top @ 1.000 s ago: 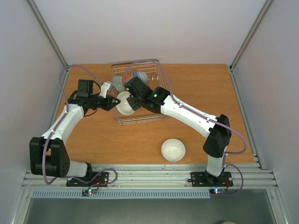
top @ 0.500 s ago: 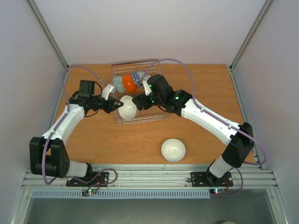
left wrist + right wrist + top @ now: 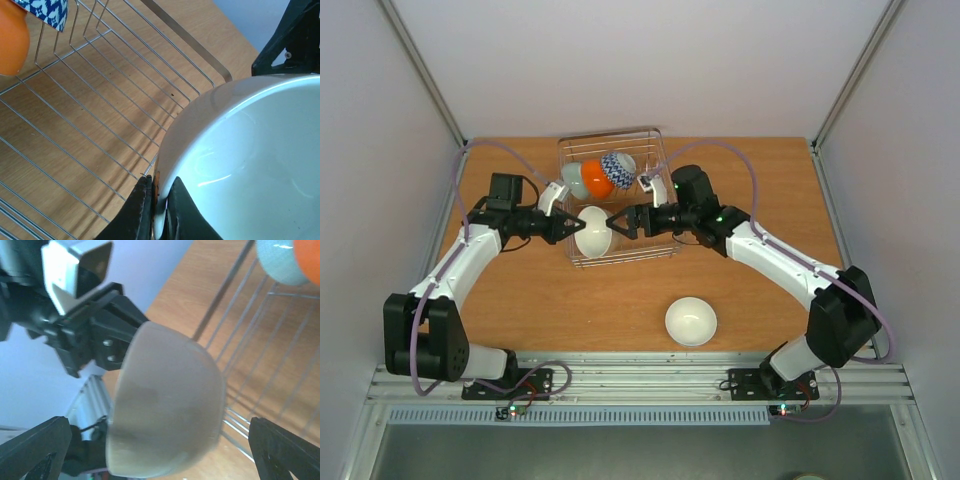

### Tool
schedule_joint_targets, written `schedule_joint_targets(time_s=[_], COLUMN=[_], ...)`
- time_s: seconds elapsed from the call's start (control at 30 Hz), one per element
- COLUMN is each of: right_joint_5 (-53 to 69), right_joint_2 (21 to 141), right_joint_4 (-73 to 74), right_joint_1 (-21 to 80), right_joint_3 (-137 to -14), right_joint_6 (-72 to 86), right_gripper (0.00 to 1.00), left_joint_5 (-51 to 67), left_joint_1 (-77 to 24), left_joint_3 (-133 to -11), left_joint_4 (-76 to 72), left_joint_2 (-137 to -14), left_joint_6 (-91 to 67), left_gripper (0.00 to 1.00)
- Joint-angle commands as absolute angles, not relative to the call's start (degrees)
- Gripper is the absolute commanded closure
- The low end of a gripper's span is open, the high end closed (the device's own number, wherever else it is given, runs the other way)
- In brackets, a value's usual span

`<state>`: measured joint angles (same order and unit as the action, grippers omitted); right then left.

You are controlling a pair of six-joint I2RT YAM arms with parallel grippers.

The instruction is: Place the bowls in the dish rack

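Note:
The wire dish rack (image 3: 610, 134) holds a pale blue-green bowl (image 3: 573, 178), an orange bowl (image 3: 597, 178) and a zigzag bowl (image 3: 618, 169) standing on edge at its back. My left gripper (image 3: 563, 226) is shut on the rim of a cream bowl (image 3: 592, 230), held tilted over the rack's front left. In the left wrist view its fingers (image 3: 137, 210) pinch that rim (image 3: 240, 160). My right gripper (image 3: 625, 222) stands open just right of the cream bowl (image 3: 165, 405), its fingertips (image 3: 285, 450) wide apart and off it. A white bowl (image 3: 691, 321) rests on the table.
The rack's rim bar (image 3: 190, 45) and floor wires lie under the held bowl. The orange bowl (image 3: 10, 40) and the zigzag bowl (image 3: 47, 10) are at the rack's far end. Grey walls close in the wooden table (image 3: 770, 200) on three sides.
My right gripper has let go of the cream bowl, opened wide and drawn back to the right. The left gripper keeps its hold on the bowl's rim.

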<state>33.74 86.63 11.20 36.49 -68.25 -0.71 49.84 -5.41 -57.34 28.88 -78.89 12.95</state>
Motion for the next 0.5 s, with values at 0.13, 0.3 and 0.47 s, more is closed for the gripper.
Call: schedule_joint_targets(time_s=[0.13,0.3,0.47], right_joint_5=[46.95,45.75,41.0], right_joint_2=[89.45,90.27,90.03], right_joint_4=[-4.16,-3.01,2.88], right_joint_1=[35.86,35.86,35.87], right_joint_3=[-66.29,-66.19,-65.99], right_joint_6=[9.67,9.58,6.78], right_gripper=[0.02,0.01,0.02], left_joint_5=[54.53,55.84,56.87], left_joint_1=[-4.63,-3.97,-3.3], left_joint_3=[-57.3,-57.22,-57.14], left_joint_4=[24.36,24.41,24.26], left_joint_2=[-76.38,-75.79,-75.62], left_joint_6=[13.41,13.45,13.36], left_gripper=[1.0,1.0,0.99])
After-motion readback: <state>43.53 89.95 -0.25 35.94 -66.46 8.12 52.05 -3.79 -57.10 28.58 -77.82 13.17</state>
